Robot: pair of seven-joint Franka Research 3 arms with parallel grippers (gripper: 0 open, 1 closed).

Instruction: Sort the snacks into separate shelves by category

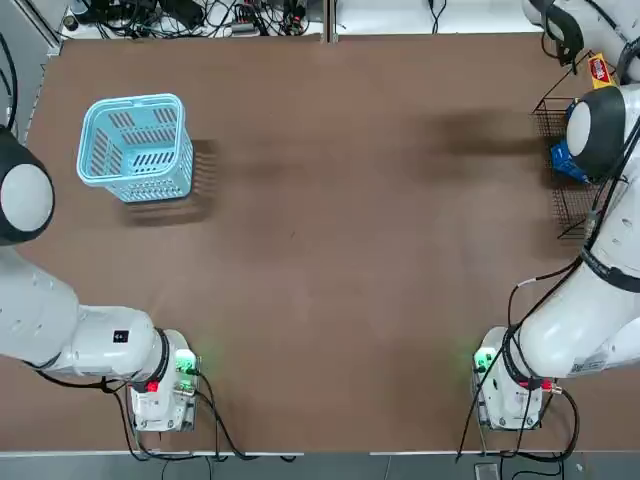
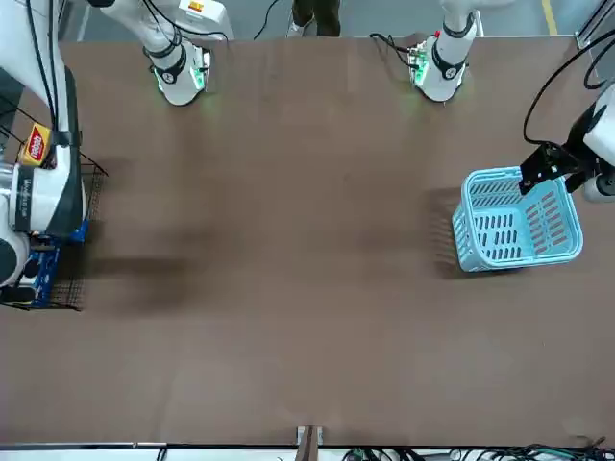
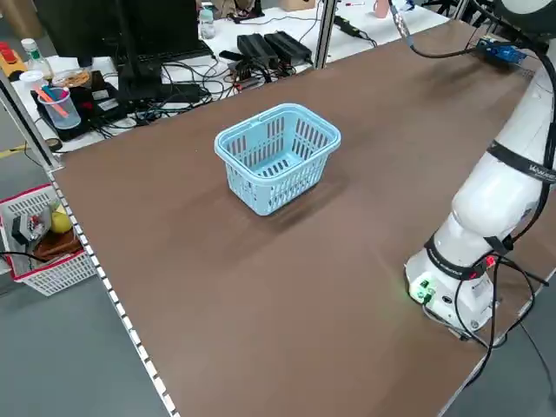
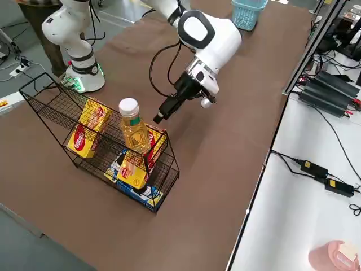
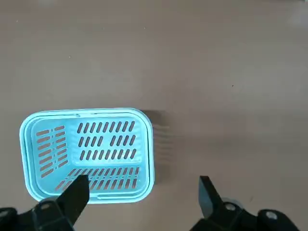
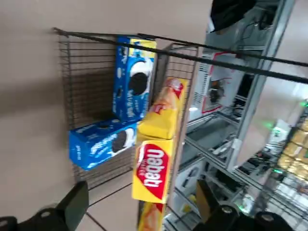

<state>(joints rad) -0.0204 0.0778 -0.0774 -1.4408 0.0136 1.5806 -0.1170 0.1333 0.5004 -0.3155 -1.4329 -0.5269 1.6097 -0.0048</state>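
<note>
**Snacks in the rack, both pincers spread**

On your left, the left gripper (image 5: 142, 192) hangs over the light blue basket (image 1: 135, 148) on the far left of the table, its fingers spread wide with nothing between them. Brown tabletop (image 1: 340, 250) lies between that and the right side. At the right edge you see the black wire rack (image 4: 98, 144): yellow boxes (image 4: 89, 129) sit on its upper tier, blue cookie packets (image 6: 127, 84) lie on the lower one, and an oil bottle (image 4: 133, 127) stands in it. The right gripper (image 4: 161, 116) hovers just beside the rack, fingers apart and gripping nothing.
</note>
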